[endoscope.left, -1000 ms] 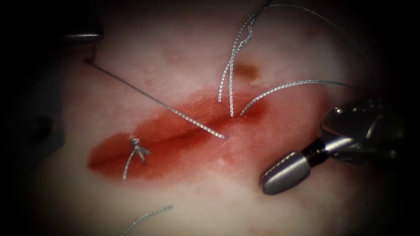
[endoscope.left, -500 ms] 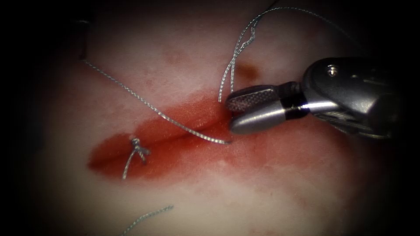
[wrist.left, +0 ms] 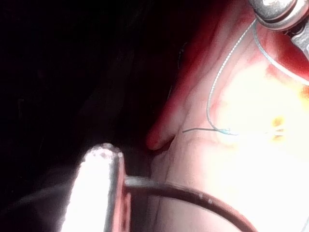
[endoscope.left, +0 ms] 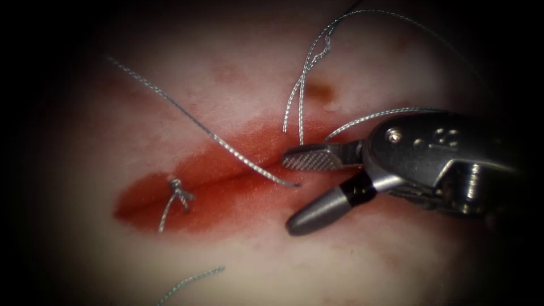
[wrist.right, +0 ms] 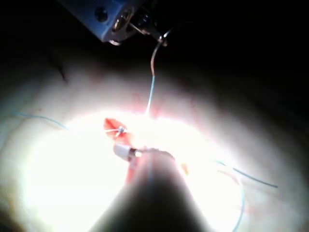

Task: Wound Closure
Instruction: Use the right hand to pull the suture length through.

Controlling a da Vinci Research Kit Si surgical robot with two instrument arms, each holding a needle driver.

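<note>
Since before, right tool (endoscope.left: 292,190) has spread wider.

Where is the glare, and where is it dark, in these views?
Endoscope view: the middle is lit and the edges are dark; highlights glint on the open, empty right hand. Left wrist view: glare washes out the tissue and the left hand, which grips the needle off the tissue. Right wrist view: glare whitens the tissue.

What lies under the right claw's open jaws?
The right claw, jaws open and empty, sits over the cut in the red-stained tissue. A thread end lies between its jaws. Its body covers the tissue and thread beneath.
</note>
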